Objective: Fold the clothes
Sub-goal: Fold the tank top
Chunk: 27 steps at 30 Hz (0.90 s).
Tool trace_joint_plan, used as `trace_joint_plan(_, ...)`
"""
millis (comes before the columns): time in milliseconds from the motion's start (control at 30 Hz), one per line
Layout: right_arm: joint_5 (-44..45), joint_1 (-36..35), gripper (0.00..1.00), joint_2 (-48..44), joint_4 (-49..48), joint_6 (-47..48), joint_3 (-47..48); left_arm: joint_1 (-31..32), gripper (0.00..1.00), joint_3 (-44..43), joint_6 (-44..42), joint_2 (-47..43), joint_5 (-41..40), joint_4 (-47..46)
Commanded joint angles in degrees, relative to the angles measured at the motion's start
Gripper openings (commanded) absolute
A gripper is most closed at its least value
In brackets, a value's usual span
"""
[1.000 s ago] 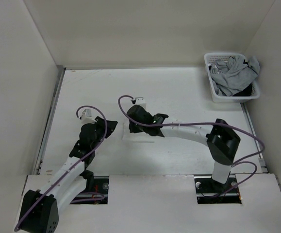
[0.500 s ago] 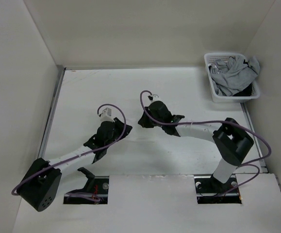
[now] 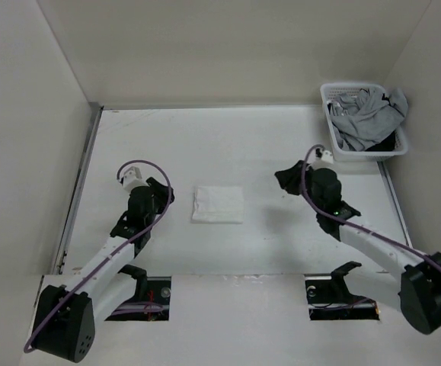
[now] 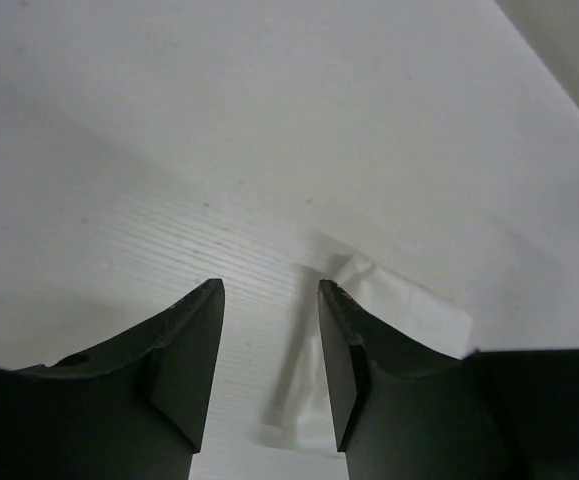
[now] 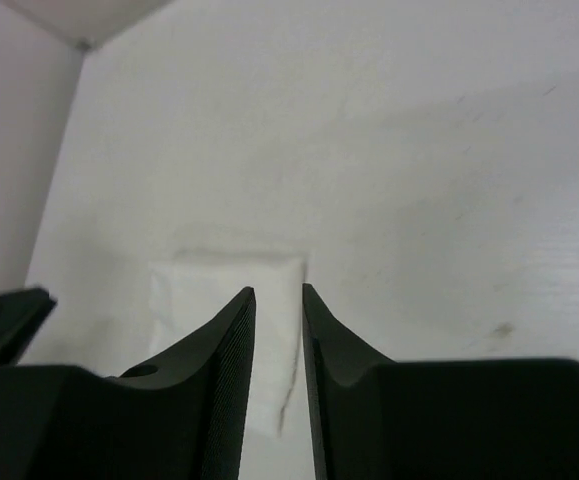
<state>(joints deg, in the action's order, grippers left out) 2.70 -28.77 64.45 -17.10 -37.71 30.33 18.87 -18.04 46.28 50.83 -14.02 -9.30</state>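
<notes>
Hanging empty, the left gripper stands partly open and the right gripper is only narrowly parted. Between them, apart from both, the white garment lies flat on the surface as a neat, faintly wrinkled rectangle. Only the top view shows the basket of grey garments beyond the right gripper.

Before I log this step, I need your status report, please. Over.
Left gripper open, empty. Right gripper narrowly open, empty. Plain white thin cloth garment lies folded flat on table between them, untouched. Nothing in the way.
</notes>
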Motion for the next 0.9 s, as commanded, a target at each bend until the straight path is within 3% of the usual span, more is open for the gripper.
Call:
trace_joint_plan(0, 4.0, 5.4, 0.32, -6.0, -2.3, 0.3, -3.2, -4.1, 0.42, -1.9, -3.9, -0.7, 0.5, 5.4)
trace_joint_plan(267, 11.0, 8.3, 0.44, -7.5, -11.4, -4.1, -12.4, -10.1, 0.45, -4.8, -3.9, 2.0, 3.3, 9.4)
trace_joint_plan(867, 11.0, 7.0, 0.48, -1.4, -11.0, -2.9, -9.8, -7.3, 0.44, -7.3, -5.3, 10.1, 2.7, 6.6)
